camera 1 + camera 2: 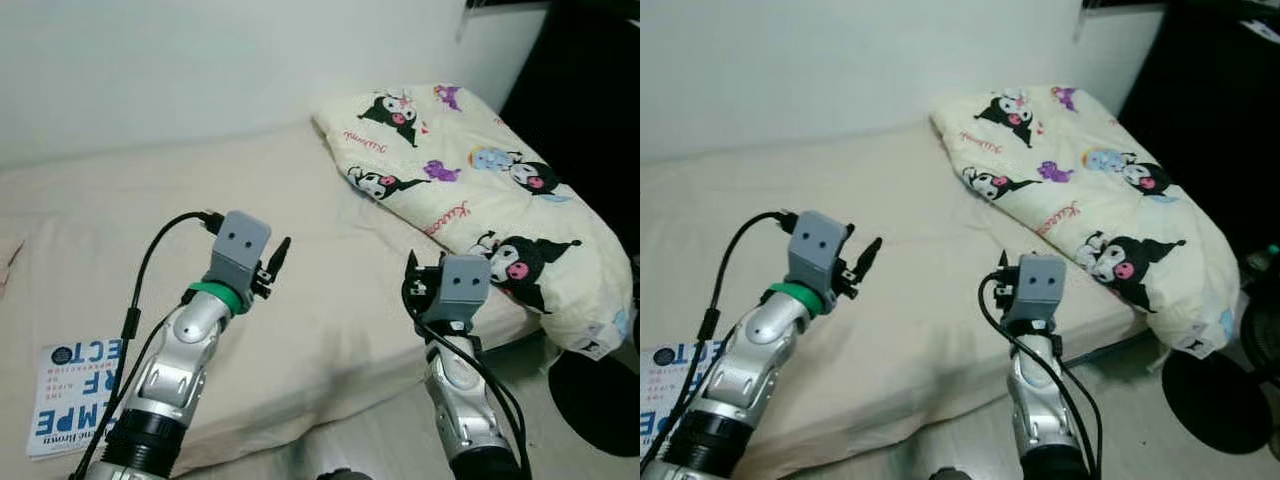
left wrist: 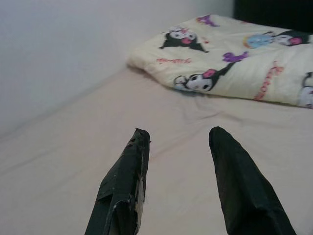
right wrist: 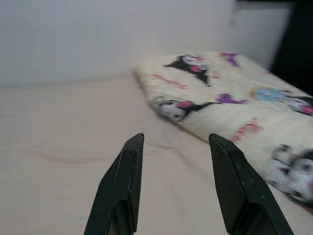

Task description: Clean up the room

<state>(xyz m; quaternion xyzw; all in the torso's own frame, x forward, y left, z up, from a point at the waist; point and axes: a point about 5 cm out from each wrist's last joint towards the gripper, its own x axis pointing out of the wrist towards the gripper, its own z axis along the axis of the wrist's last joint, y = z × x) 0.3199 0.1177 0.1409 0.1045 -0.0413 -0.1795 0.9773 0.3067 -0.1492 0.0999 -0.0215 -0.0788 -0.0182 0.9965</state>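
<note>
Across the middle of the head frames lies a bed (image 1: 330, 330) with a plain beige sheet, running from left edge to centre right. Upper right of frame: a folded cream comforter (image 1: 470, 190) with black cartoon characters lies on the bed against the white wall (image 1: 200, 60), its lower end hanging over the bed's corner. Lower left corner: a white book (image 1: 75, 395) with blue lettering lies flat on the sheet near the bed's front edge. Lower right: a dark round object (image 1: 595, 400) on the floor beside the bed, too dim to identify.

Left gripper (image 2: 178, 142) hovers over the sheet left of centre, fingers spread apart, nothing between them. Right gripper (image 3: 176, 142) hovers at the bed's front edge, centre right, just beside the comforter's lower end, fingers also spread, empty. Both wrist views look over bare sheet toward the comforter; nothing lies between.
</note>
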